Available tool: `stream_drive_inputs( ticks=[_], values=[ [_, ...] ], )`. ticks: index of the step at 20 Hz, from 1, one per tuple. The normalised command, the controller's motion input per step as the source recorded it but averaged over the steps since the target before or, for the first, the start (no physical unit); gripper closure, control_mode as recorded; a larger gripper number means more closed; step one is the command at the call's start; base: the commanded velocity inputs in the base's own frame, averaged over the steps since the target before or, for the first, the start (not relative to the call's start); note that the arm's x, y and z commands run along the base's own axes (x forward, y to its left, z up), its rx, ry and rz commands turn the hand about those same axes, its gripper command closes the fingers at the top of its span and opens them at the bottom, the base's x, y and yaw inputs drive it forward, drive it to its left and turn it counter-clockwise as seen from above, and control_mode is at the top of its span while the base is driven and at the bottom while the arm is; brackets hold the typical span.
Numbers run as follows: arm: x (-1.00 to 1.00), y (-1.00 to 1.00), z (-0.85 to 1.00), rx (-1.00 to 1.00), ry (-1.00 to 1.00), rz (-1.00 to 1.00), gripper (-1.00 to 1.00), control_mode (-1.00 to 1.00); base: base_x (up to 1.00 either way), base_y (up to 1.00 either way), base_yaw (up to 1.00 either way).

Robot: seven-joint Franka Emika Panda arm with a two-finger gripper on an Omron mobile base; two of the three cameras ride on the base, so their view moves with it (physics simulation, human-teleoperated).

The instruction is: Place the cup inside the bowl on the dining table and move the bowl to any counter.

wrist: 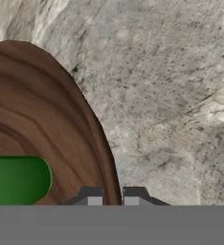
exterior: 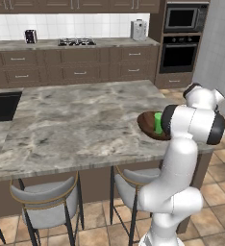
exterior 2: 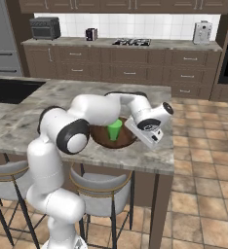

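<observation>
Cup (exterior: pixel 158 122), small bright green tumbler, is standing inside the wide dark brown wooden bowl (exterior: pixel 147 126) near the marble dining table's (exterior: pixel 81 120) right edge, left base view. Right base view: I am seeing the hand hanging over the bowl's right rim. Hand view: the gripper (wrist: pixel 113 197) is pinching that rim between narrow fingertips (wrist: pixel 91 196); the cup is lying left of it, so lifting looks next.

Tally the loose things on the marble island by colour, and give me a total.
Green: 1, the cup, standing in the bowl.
Dark brown: 1, the bowl, on the island near its edge.
Total: 2.
</observation>
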Motion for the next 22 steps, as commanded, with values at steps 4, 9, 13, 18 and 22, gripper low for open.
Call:
stream_drive_inputs(
  ticks=[4, 9, 13, 18, 22],
  values=[
    [-0.48, 0.0, 0.32, 0.0, 0.04, -0.03, 1.0, -1.0, 0.0, 0.0, 0.0],
    [-0.44, 0.0, 0.4, 0.0, 0.04, -0.03, 1.0, -1.0, 0.0, 0.0, 0.0],
    [-0.42, 0.0, 0.44, 0.0, 0.03, -0.03, 1.0, -1.0, 0.0, 0.0, 0.0],
    [-0.42, 0.0, 0.33, 0.0, 0.08, -0.02, 1.0, -1.0, 0.0, 0.0, 0.0],
    [-0.35, 0.0, 0.19, 0.0, 0.09, -0.03, 1.0, -1.0, 0.0, 0.0, 0.0]
  ],
)
